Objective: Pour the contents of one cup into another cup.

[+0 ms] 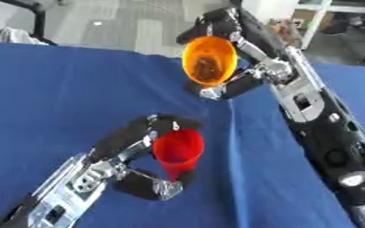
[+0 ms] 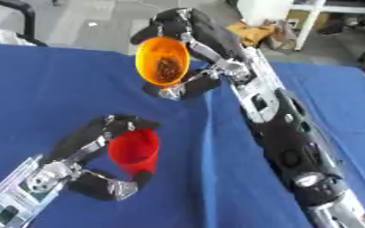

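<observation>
Pouring is under way: orange cup (image 1: 209, 60), dark contents visible inside, is held tipped in right hand (image 1: 240, 82) fingers above red cup (image 1: 178, 149), gripped upright over blue table (image 1: 53, 89) by left hand (image 1: 139, 138); further tilt is judged needed.

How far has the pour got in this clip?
Done: both cups are gripped. The left hand holds the red cup upright above the blue table. In hand: the right hand holds the orange cup raised and tipped, dark contents inside. Left: emptying them into the red cup.
</observation>
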